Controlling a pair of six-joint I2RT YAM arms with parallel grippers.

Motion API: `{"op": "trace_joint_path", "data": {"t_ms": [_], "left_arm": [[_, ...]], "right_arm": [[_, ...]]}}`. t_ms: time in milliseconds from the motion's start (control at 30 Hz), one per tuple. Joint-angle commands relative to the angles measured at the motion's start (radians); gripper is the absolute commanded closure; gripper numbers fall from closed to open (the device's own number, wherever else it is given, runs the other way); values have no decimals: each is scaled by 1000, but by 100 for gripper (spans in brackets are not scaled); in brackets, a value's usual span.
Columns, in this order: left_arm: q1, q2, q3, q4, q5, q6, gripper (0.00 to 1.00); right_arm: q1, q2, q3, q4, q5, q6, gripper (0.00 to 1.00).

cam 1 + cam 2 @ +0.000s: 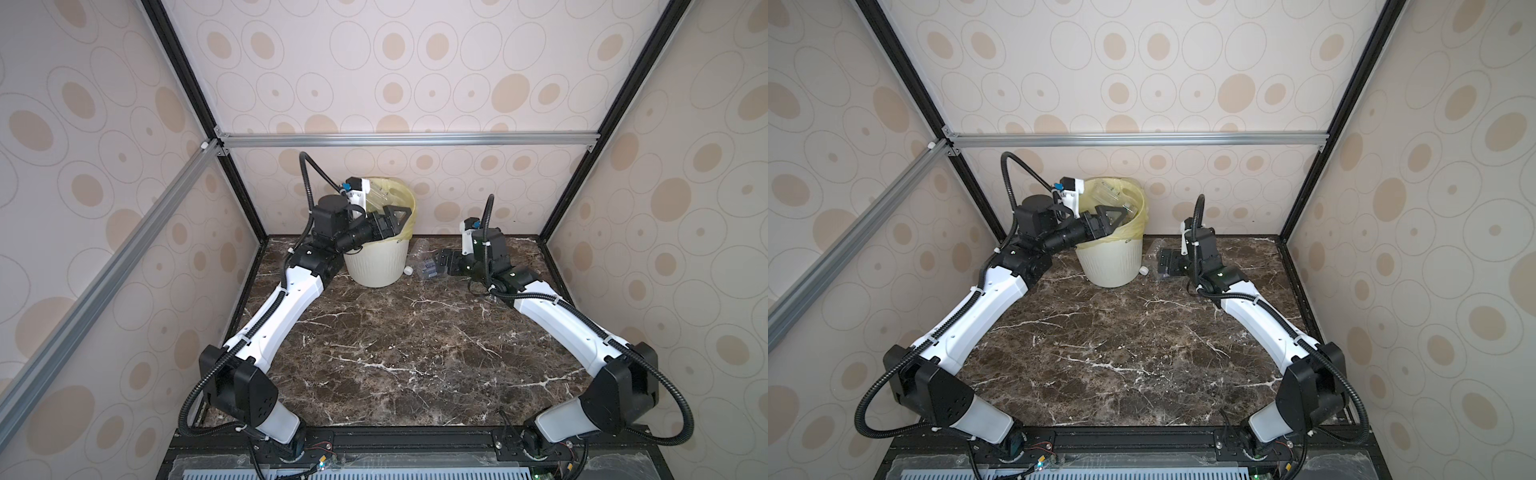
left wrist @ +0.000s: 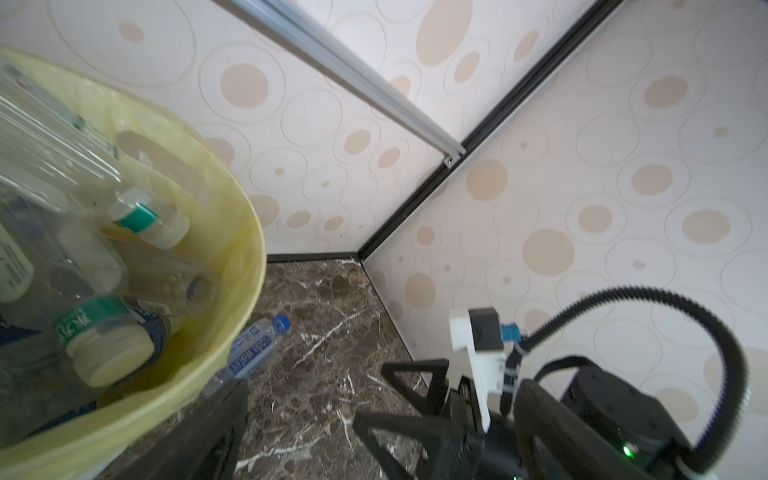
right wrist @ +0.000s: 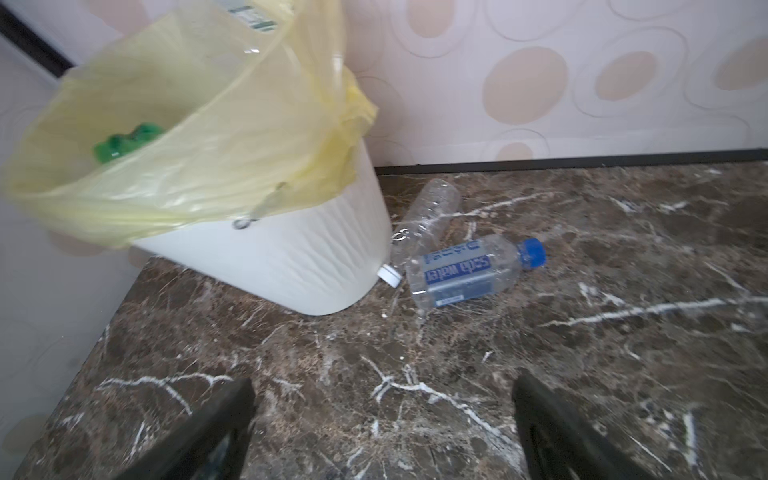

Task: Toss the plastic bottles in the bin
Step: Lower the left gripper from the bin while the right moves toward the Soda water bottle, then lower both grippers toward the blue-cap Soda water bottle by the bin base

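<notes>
In both top views, a dark brown marbled surface (image 1: 395, 353) with white veins is filling the floor of a booth. Three walls (image 1: 395, 62) papered in cream with beige ovals are closing it in, and black posts and two silver rails (image 1: 407, 139) are framing it. One bin (image 1: 376, 262) is standing at the back, left of centre, and a yellow bag (image 1: 405, 208) is lining it. Two arms are reaching in. The left fingers (image 1: 397, 214) are hanging spread and empty over the bin's mouth. The right fingers (image 1: 446, 259) are lying low, open, just beside two bottles to the right of the bin's foot. The left wrist view is looking into the bin, where several plastic bottles (image 2: 145, 216) are lying piled. Two of them are showing green bands, but the full count cannot be told. One blue-capped bottle (image 2: 253, 349) is lying on the marble close outside the rim. The right wrist view is showing the two loose bottles touching. The clear white-capped bottle (image 3: 428, 220) is lying against the bin's wall, and the blue-capped bottle is lying across its neck end. One green bottle (image 3: 124, 143) is showing over the bag's rim. The right fingers are standing wide apart here, holding nothing.
</notes>
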State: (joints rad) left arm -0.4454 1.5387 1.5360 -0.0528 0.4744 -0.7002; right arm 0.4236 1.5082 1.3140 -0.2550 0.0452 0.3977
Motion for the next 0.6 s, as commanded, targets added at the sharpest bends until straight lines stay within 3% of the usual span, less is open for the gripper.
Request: {"op": "trace_joint_path", "data": {"t_ms": [0,133,300,567], "left_arm": [[-60,-29,-55,2,-86,92,1],[-124,-29,-153,19,-123,103,1],[-162,-11,-297,128,-86,42,1],[-173,43,-454,216,-114,31,1]], "right_arm": [[-45,43,2,-58,49,95,0],[-121,117,14,-60,31,123,0],[-210,280,135,-116,-21,126,0],[-227,504,314,-100,-44,114,0]]}}
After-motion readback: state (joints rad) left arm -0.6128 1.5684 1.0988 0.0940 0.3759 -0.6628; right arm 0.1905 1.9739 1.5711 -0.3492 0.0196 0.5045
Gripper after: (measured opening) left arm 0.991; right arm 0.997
